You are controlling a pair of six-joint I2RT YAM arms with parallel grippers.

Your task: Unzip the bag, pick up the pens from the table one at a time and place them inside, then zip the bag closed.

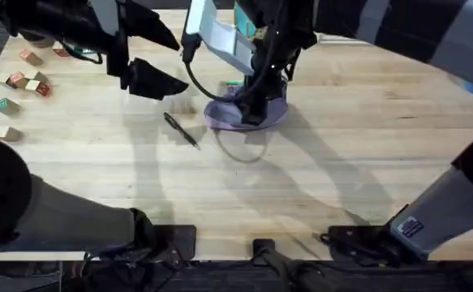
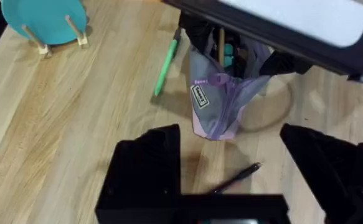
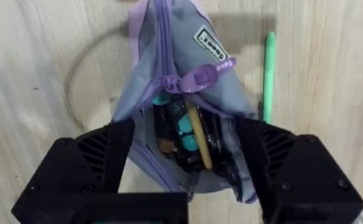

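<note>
While the bag is lying partly unzipped on the table, the right gripper is straddling its open end with fingers wide. Beside the bag, the green pen and black pen are lying. Near the bag, the left gripper is hovering, fingers wide.

Soft matt lavender cloth on the bag, creased, with a small stitched label. Pale planked wood on the bench, smooth with a faint sheen. Smooth plastic on the green pen and black pen. Matt black ribbed plastic on the right end effector.
</note>
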